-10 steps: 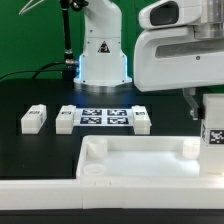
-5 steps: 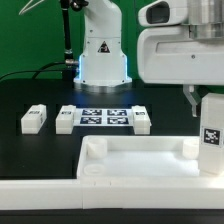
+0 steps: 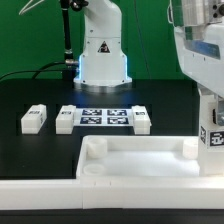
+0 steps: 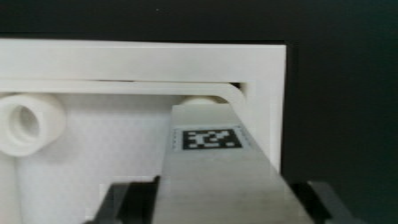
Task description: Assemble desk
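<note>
The white desk tabletop (image 3: 140, 148) lies rim-up at the front, with a round socket (image 3: 93, 171) in its near left corner. My gripper (image 3: 211, 112) is shut on a white square leg (image 3: 213, 135) that bears a tag and stands upright over the tabletop's near corner at the exterior view's right. In the wrist view the leg (image 4: 217, 160) runs out between the dark fingers (image 4: 134, 200) of the gripper (image 4: 226, 205) toward a corner of the tabletop (image 4: 160, 60), whose socket it hides. Another socket (image 4: 31, 122) shows beside it.
Three loose legs (image 3: 34, 119) (image 3: 66, 119) (image 3: 141, 120) lie on the black table around the marker board (image 3: 103, 118). The robot's base (image 3: 103, 60) stands behind them. A long white bar (image 3: 40, 195) runs along the front edge.
The hand has turned about its upright axis with the leg still in it. The leg has stayed over the same corner.
</note>
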You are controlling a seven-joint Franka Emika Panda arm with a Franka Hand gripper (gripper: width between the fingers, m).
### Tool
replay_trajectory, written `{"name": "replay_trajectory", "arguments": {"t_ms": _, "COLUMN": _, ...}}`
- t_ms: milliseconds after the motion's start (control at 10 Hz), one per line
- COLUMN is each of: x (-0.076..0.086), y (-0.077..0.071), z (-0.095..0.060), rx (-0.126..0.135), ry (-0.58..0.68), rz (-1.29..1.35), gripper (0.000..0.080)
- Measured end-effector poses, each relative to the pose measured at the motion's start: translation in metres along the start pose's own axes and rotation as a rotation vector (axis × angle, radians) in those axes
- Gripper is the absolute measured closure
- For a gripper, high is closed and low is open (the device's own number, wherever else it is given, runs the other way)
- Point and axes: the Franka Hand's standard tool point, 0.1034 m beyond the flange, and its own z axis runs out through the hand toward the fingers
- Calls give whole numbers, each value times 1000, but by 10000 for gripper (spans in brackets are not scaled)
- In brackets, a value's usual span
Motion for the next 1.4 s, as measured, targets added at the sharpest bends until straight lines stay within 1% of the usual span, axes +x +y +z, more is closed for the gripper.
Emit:
{"name": "replay_trajectory", "arguments": {"t_ms": 100, "x": 2, "y": 0, "z": 0, "rx": 0, "ry": 6, "rz": -130, "gripper": 300}}
{"name": "replay_trajectory", "arguments": {"t_ms": 200, "x": 2, "y": 0, "z": 0, "rx": 0, "ry": 6, "rz": -130, "gripper": 300}}
{"name": "replay_trajectory", "arguments": {"t_ms": 300, "x": 2, "y": 0, "z": 0, "rx": 0, "ry": 6, "rz": -130, "gripper": 184}}
{"name": "replay_trajectory", "arguments": {"t_ms": 400, "x": 2, "y": 0, "z": 0, "rx": 0, "ry": 6, "rz": -130, "gripper": 184}}
{"name": "replay_trajectory", "arguments": {"t_ms": 500, "x": 2, "y": 0, "z": 0, "rx": 0, "ry": 6, "rz": -130, "gripper": 157}}
{"name": "replay_trajectory", "arguments": {"t_ms": 600, "x": 2, "y": 0, "z": 0, "rx": 0, "ry": 6, "rz": -130, "gripper": 152}}
{"name": "replay_trajectory", "arguments": {"t_ms": 1100, "x": 2, "y": 0, "z": 0, "rx": 0, "ry": 6, "rz": -130, "gripper": 151}}
{"name": "replay_trajectory", "arguments": {"t_ms": 1200, "x": 4, "y": -1, "z": 0, "rx": -1, "ry": 6, "rz": -304, "gripper": 151}}
{"name": "replay_trajectory", "arguments": {"t_ms": 1300, "x": 4, "y": -2, "z": -1, "rx": 5, "ry": 3, "rz": -378, "gripper": 151}}
{"name": "replay_trajectory", "arguments": {"t_ms": 1400, "x": -4, "y": -1, "z": -1, "rx": -7, "ry": 10, "rz": -438, "gripper": 151}}
